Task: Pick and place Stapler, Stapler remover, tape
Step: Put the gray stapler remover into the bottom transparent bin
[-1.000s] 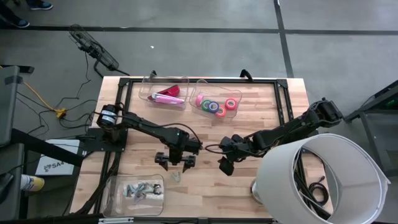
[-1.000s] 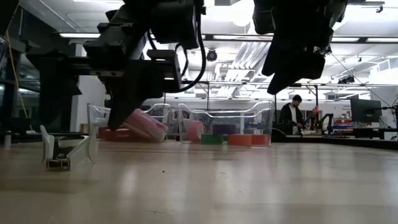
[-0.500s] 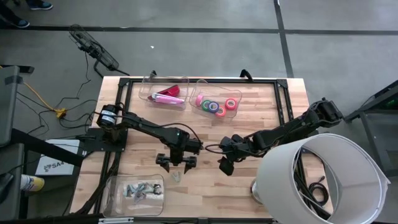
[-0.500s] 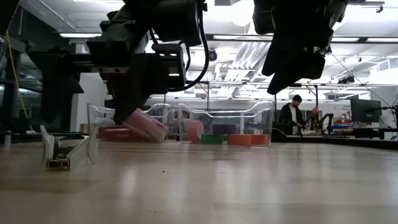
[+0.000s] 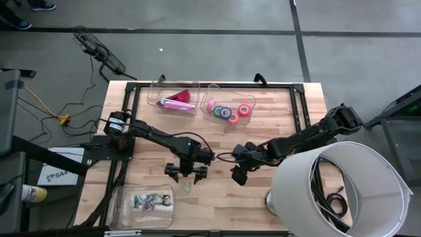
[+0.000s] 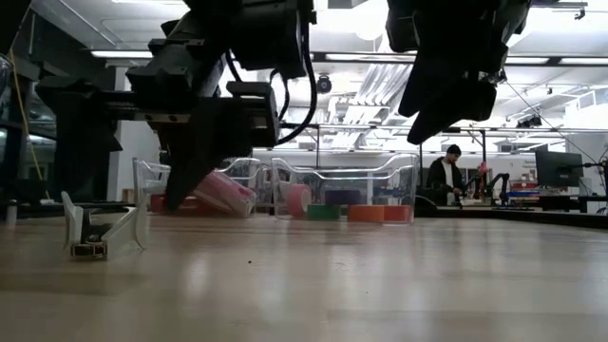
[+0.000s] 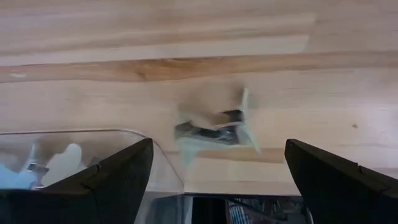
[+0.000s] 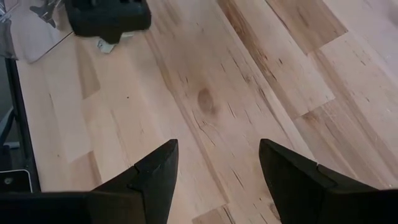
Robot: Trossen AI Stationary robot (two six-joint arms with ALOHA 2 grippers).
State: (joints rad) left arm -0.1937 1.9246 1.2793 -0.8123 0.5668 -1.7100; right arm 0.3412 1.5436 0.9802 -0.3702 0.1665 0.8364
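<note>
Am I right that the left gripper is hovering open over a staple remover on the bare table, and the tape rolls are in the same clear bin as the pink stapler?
Not quite. In the high view the tape rolls sit in their own clear bin, beside the bin with the pink stapler. The rest holds: the left gripper hangs open above the staple remover on the bare table.

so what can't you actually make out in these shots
- Staple remover: blurred in the left wrist view, tiny in the high view.
- Contents of the near bin: too small in the high view, cut off in the left wrist view.
- Table corner: hidden under the white lampshade.
</note>
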